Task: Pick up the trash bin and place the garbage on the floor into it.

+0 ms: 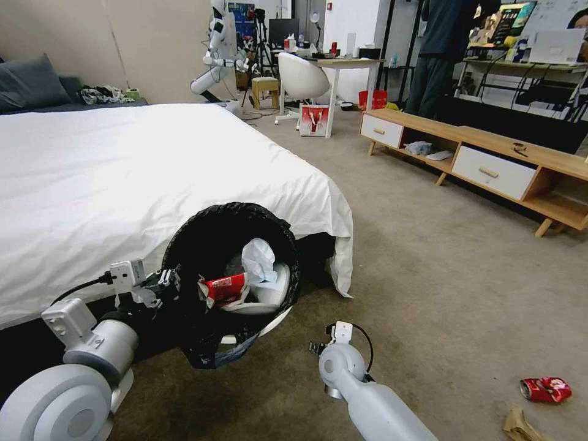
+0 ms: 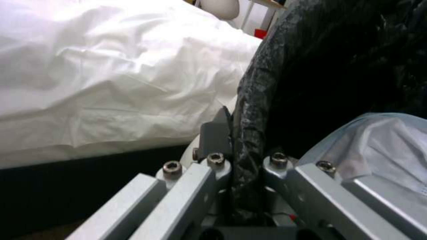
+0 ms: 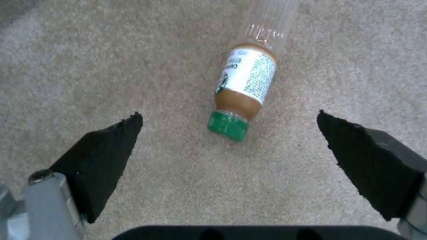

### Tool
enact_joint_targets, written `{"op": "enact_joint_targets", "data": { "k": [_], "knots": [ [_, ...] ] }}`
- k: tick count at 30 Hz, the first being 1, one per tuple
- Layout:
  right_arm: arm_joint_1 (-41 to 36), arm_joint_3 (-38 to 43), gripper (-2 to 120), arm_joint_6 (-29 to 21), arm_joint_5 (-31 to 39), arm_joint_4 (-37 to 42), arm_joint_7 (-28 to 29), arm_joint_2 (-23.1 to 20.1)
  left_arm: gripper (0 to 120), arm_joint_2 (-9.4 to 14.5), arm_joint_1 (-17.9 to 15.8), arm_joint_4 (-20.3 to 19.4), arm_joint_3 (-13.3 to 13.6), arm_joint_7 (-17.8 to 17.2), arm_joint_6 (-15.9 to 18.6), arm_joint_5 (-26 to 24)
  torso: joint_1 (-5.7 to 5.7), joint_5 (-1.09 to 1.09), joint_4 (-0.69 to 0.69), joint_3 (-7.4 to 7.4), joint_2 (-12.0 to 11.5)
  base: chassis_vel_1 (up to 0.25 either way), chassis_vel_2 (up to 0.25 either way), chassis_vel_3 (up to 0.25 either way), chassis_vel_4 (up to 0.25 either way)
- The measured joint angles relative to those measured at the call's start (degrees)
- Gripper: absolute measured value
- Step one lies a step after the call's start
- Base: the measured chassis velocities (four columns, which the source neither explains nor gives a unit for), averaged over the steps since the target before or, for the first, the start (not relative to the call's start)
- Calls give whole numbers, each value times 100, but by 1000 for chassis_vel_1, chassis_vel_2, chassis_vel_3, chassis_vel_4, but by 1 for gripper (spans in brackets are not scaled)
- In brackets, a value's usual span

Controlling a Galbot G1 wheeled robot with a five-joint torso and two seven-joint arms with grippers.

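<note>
While the bin hangs tilted: the left gripper [image 2: 249, 160] is clamped on the bag-covered rim of the trash bin [image 1: 211, 245], held above the carpet [image 1: 429, 275] at the bed's [image 1: 122, 171] near edge, mouth facing the camera.
Bin contents: red wrapper [image 1: 223, 288], crumpled tissues [image 1: 258, 260].
Right gripper: [image 3: 229, 133] jaws wide apart, hovering over the green-capped bottle [image 3: 242, 90] lying on the carpet.
Bottle handling: probably light, rigid, smooth and apt to roll; best gripped across its labelled middle.
Still on carpet: crushed red can [image 1: 545, 389], brown paper piece [image 1: 519, 425].
Head view adds: the remaining litter.
Right wrist view adds: the bottle.
Left wrist view adds: the pinch on the rim.
</note>
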Motion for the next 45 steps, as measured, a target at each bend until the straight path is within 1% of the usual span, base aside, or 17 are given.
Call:
{"op": "enact_joint_targets", "data": {
  "k": [11,13,14,15,19,22,25,27,32,45],
  "knots": [
    [36,114,100,104,-204,-382,-337,75,2,-14,12,-2,-2,5,-4,21,0,0,0,0,0,0,0,0,0],
    [87,204,100,211,-346,-603,-636,111,2,-14,12,-2,-1,10,-7,32,0,0,0,0,0,0,0,0,0],
    [87,204,100,211,-346,-603,-636,111,2,-14,12,-2,-1,10,-7,32,0,0,0,0,0,0,0,0,0],
    [141,247,100,288,-429,-775,-788,152,2,-15,12,2,0,13,-9,36,0,0,0,0,0,0,0,0,0],
    [219,294,100,392,-519,-984,-908,215,2,-18,12,4,5,14,-10,38,0,0,0,0,0,0,0,0,0],
    [346,378,100,504,-653,-1246,-1171,283,2,-18,19,10,4,18,-13,42,0,0,1,0,0,0,0,0,0],
    [365,394,100,519,-725,-1311,-1250,294,2,-19,20,11,5,20,-14,44,0,0,0,0,0,0,0,0,0],
    [398,475,100,612,-888,-1508,-1444,337,2,-36,18,10,20,23,-15,49,0,0,0,0,0,0,0,0,0],
    [390,564,100,653,-1061,-1665,-1644,353,2,-41,24,6,28,24,-15,55,0,0,0,0,0,0,0,0,0],
    [530,762,100,780,-1384,-2213,-1822,486,2,-57,37,-5,28,21,-16,59,0,0,0,0,0,0,0,0,0]
  ]
}}
